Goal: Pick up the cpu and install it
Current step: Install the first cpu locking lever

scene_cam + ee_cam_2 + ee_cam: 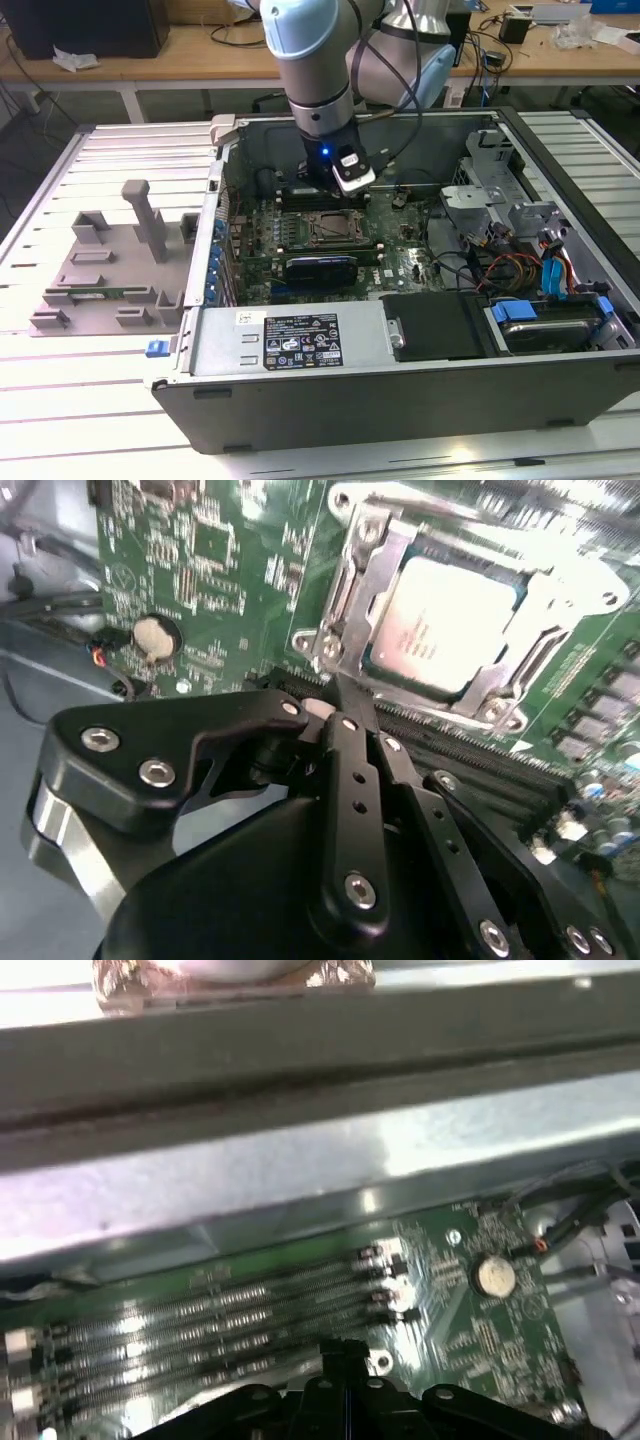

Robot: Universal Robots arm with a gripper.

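Black two-fingered gripper (338, 698) of the arm, lowered inside the open grey metal computer case (300, 340), fingers drawn together and apparently gripping nothing. Tips poised just beside the far edge of the dark square socket with its bright metal frame (345, 610), close above the green motherboard (220, 550).

Small flat square cpu with a dull silver-grey top (450, 620), one in all, lying flat inside that socket near the middle of the motherboard, apart from the fingers. Judged from its level seat and the empty grip: already lowered into place and let go. Frame around it hard to judge, latched or not.

Between gripper and the case's far wall, four long dark memory slots (200, 1330), side by side. One round silver coin battery (493, 1276) just past the slots' end. One long black rectangular card (320, 268) on the socket's other side. One grey plastic tray (100, 270) outside the case on the slatted table, toward the exterior view's left.
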